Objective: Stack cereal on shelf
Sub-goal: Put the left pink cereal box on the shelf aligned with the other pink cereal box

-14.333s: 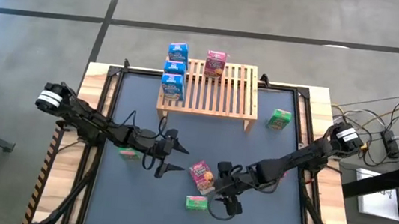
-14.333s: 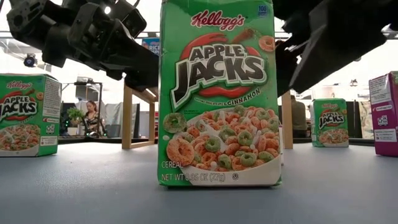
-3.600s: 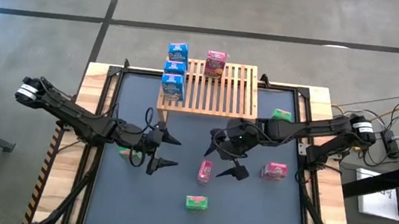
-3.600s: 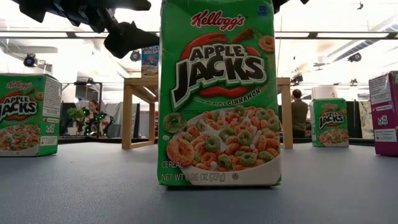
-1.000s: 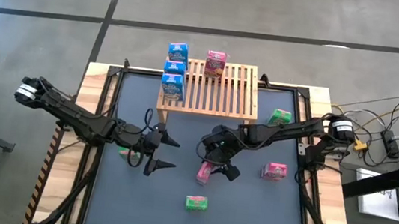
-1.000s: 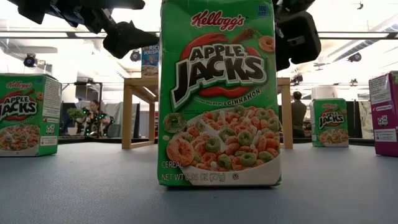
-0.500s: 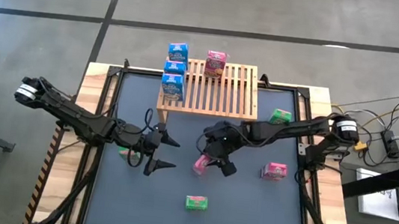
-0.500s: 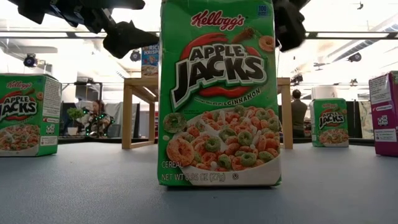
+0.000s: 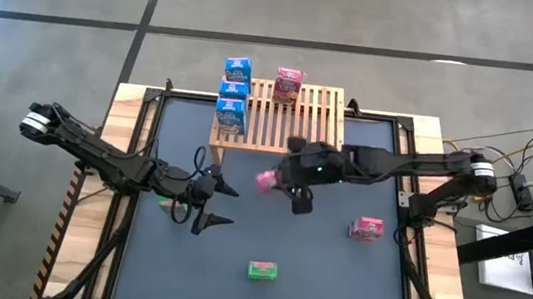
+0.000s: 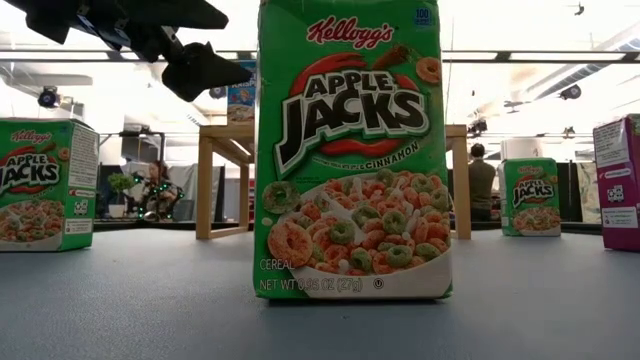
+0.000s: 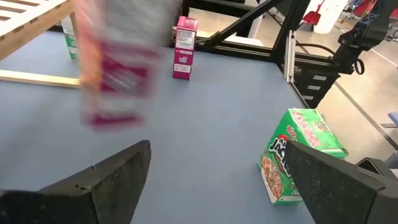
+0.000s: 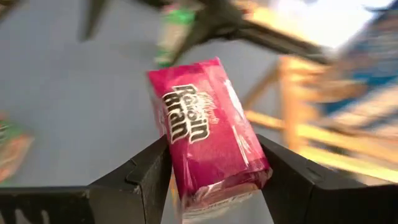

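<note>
1. Pink cereal box (image 9: 266, 180) is clenched in the right end effector (image 9: 281, 183), lifted above the desk (image 9: 333, 268) just before the shelf (image 9: 295, 123) front edge.
2. Left end effector (image 9: 218, 204), fingers spread and empty, waits over the desk's left half.
3. Next move, I judge: carry the box over the slats and set it beside the standing pink one (image 9: 287, 83).

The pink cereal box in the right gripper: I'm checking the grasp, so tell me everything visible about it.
The small magenta cardboard Raisin Bran box is clamped between the right gripper's two dark fingers, one on each long side, its white lettering facing the wrist camera. It looks intact and uncrushed. From above, the box is lifted off the dark grey tabletop, sticking out sideways from the gripper just in front of the light-wood slatted rack. Nothing else touches it.
</note>
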Robot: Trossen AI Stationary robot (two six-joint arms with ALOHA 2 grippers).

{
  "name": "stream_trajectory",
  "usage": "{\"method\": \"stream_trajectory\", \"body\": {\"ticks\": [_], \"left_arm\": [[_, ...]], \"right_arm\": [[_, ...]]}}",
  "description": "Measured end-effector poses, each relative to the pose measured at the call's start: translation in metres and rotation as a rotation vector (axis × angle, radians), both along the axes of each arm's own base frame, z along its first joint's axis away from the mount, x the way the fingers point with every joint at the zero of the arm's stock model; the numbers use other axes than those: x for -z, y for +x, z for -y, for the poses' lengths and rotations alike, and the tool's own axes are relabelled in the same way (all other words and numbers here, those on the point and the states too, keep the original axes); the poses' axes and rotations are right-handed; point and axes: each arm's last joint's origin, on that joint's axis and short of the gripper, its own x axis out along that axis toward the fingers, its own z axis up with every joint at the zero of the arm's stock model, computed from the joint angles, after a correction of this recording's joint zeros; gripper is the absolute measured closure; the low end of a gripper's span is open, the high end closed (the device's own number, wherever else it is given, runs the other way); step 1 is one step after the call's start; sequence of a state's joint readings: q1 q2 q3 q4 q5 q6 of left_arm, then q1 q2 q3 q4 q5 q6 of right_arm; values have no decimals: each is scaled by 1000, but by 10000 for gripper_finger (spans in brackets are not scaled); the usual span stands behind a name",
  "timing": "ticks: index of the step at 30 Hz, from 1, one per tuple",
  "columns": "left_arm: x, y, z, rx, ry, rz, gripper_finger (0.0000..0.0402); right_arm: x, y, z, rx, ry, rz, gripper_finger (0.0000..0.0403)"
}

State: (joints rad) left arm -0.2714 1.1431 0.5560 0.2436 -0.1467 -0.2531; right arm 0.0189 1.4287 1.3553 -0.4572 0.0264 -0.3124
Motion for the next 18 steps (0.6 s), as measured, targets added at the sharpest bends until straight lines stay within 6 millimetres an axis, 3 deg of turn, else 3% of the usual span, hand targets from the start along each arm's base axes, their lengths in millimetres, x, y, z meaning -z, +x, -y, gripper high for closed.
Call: {"method": "stream_trajectory", "body": {"ticks": [8,18], "left_arm": [[0,0,0,9,24,2,48],[1,0,0,21,59,5,48]], "right_arm": [[-45,-10,34,217,-93,119,205],[-52,-19,115,326,26,191,209]]}}
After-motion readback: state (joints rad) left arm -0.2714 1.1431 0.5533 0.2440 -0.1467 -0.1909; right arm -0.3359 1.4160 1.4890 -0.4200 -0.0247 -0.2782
